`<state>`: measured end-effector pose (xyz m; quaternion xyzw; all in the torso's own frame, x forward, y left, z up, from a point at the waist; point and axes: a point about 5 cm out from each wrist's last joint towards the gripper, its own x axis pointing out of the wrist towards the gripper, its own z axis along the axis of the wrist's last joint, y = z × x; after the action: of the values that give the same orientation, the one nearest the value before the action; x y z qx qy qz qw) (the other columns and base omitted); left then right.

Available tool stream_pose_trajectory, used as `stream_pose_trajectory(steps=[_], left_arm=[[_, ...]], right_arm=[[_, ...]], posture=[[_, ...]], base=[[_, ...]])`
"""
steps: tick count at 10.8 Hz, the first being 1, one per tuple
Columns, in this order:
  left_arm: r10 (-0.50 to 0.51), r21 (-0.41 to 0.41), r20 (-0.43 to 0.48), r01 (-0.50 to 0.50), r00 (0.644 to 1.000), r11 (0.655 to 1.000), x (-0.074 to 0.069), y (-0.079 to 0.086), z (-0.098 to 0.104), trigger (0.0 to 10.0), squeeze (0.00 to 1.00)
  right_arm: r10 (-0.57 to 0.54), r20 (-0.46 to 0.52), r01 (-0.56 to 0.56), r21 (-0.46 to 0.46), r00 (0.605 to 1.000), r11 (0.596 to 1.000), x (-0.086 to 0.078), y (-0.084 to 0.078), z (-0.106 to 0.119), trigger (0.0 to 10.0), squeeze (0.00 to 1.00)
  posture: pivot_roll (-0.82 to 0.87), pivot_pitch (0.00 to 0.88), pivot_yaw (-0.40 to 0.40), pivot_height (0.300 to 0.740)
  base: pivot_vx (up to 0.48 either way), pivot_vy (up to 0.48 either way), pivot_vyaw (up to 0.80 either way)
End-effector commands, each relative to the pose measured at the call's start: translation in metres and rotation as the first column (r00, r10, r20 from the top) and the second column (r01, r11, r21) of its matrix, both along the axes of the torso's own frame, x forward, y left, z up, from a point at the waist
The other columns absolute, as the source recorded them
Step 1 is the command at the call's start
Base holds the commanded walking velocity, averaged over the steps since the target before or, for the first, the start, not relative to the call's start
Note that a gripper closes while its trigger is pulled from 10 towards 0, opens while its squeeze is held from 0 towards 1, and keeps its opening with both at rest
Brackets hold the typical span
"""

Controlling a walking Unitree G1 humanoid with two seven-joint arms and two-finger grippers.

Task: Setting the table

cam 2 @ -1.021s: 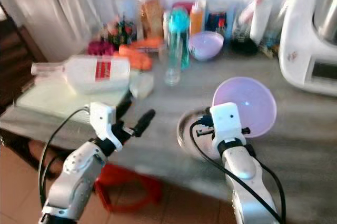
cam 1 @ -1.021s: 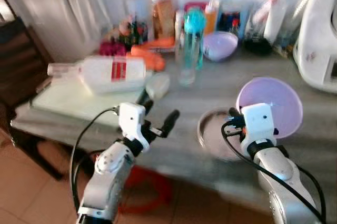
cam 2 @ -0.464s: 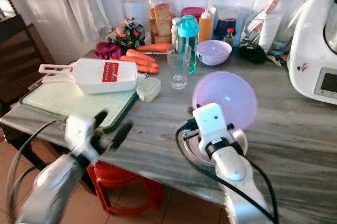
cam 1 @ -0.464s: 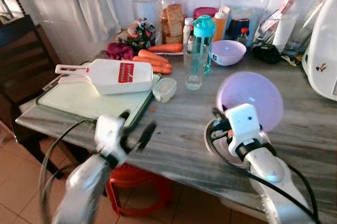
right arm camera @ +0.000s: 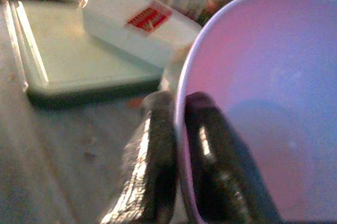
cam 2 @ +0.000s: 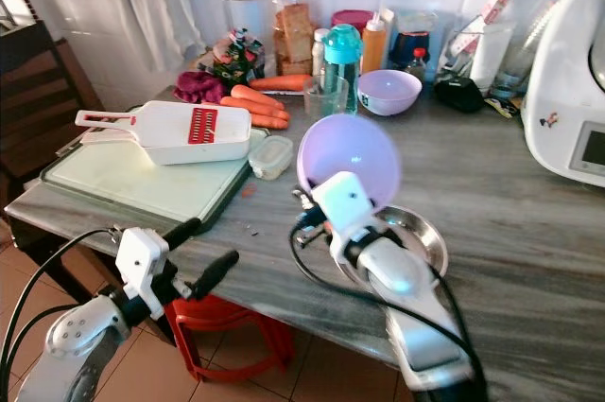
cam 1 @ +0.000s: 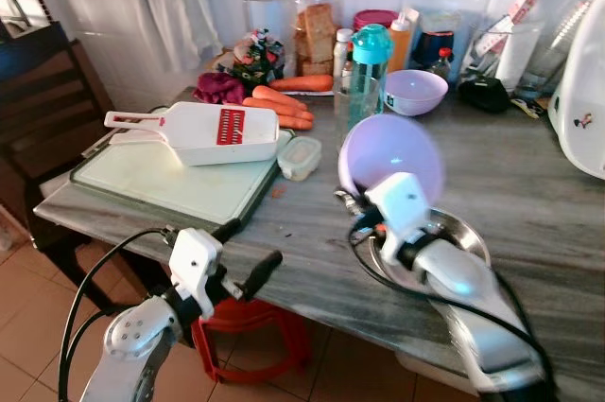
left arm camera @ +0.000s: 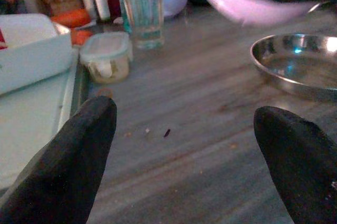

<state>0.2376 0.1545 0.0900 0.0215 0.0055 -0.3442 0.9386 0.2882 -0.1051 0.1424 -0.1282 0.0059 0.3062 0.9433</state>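
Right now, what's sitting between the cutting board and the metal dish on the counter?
In the left wrist view, bare counter with a few crumbs lies between cutting board and metal dish.

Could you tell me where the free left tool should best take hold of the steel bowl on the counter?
Grip the steel bowl by its thin raised rim, one finger inside and one outside. The left tool should probably come from the robot's left, though the right tool, pinching the purple bowl, hangs near the left rim.

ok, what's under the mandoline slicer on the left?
The white mandoline slicer lies on a pale green cutting board, its handle overhanging the board's left edge. The board rests on the grey counter. Whatever sits on the board directly beneath the slicer is covered.
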Motion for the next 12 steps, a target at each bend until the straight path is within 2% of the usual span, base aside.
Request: stream_pose_trajectory(steps=[1, 2, 3, 8, 12], left_arm=[[-0.001, 0.017, -0.018, 0.001, 1.000, 1.000, -0.002, 0.008, -0.009, 10.0, 0.00], [0.004, 0.017, -0.030, -0.004, 1.000, 1.000, -0.002, 0.012, -0.016, 10.0, 0.00], [0.002, 0.018, -0.044, -0.001, 0.999, 1.000, -0.003, 0.013, -0.022, 10.0, 0.00], [-0.025, 0.024, -0.042, 0.026, 0.999, 0.999, -0.001, 0.011, -0.030, 10.0, 0.00], [-0.030, 0.027, -0.014, 0.031, 0.999, 0.999, 0.000, 0.010, -0.021, 10.0, 0.00]], right_arm=[[0.031, -0.029, -0.032, -0.012, 0.999, 0.999, 0.004, 0.004, -0.007, 10.0, 0.00], [0.059, -0.049, -0.058, 0.007, 0.997, 0.998, 0.004, 0.007, -0.011, 10.0, 0.04], [0.063, -0.065, -0.062, 0.016, 0.996, 0.998, 0.004, 0.009, -0.015, 10.0, 1.00], [0.060, -0.082, -0.058, 0.019, 0.995, 0.998, 0.002, 0.007, -0.024, 10.0, 1.00], [0.058, -0.059, -0.056, 0.022, 0.997, 0.998, 0.005, 0.007, -0.021, 10.0, 1.00]], posture=[[0.03, 0.000, 0.061, 0.740], [0.04, 0.000, 0.059, 0.740], [0.04, 0.000, 0.060, 0.740], [0.03, 0.000, 0.073, 0.740], [0.04, 0.000, 0.075, 0.740]], base=[[0.000, 0.000, 0.00], [0.000, 0.000, 0.00], [0.000, 0.000, 0.00], [0.000, 0.000, 0.00], [0.000, 0.000, 0.00]])
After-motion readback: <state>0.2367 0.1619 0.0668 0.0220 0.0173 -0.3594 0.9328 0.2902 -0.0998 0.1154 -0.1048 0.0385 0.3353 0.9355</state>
